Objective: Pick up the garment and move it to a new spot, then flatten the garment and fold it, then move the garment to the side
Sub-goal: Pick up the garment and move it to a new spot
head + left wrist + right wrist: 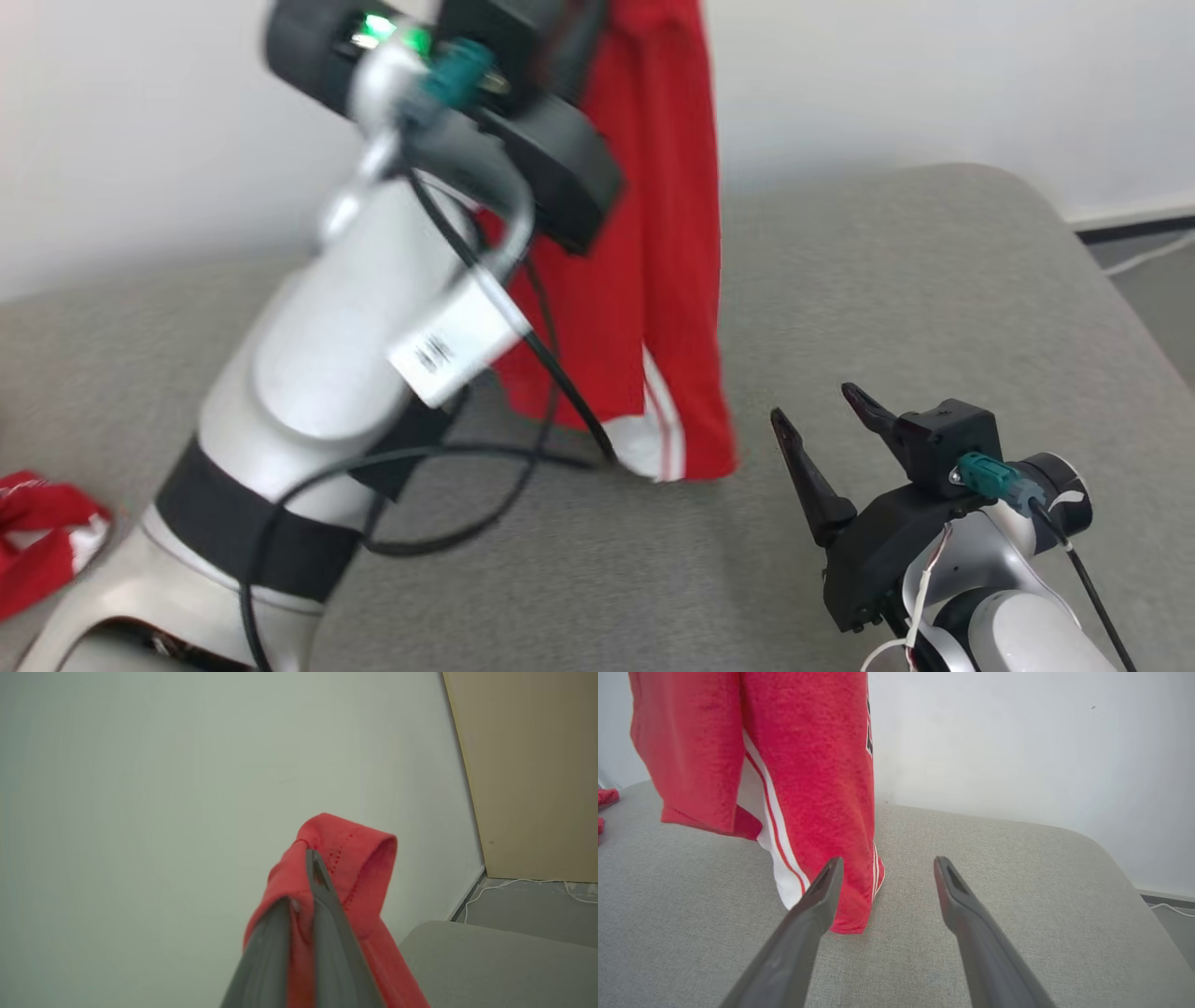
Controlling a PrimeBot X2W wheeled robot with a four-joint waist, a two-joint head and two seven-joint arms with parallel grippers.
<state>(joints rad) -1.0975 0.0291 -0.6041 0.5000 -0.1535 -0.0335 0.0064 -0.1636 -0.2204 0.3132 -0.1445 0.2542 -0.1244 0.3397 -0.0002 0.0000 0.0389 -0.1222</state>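
Now left jaws, up high, pinch red garment point(653, 280) by its edge so it hangs full length, hem reaching grey cushion point(934, 280); right jaws wide, low beside hem.

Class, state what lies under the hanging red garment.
The grey cushioned surface lies beneath the garment. Its hanging cloth hides the patch behind it; whether the hem touches is unclear.
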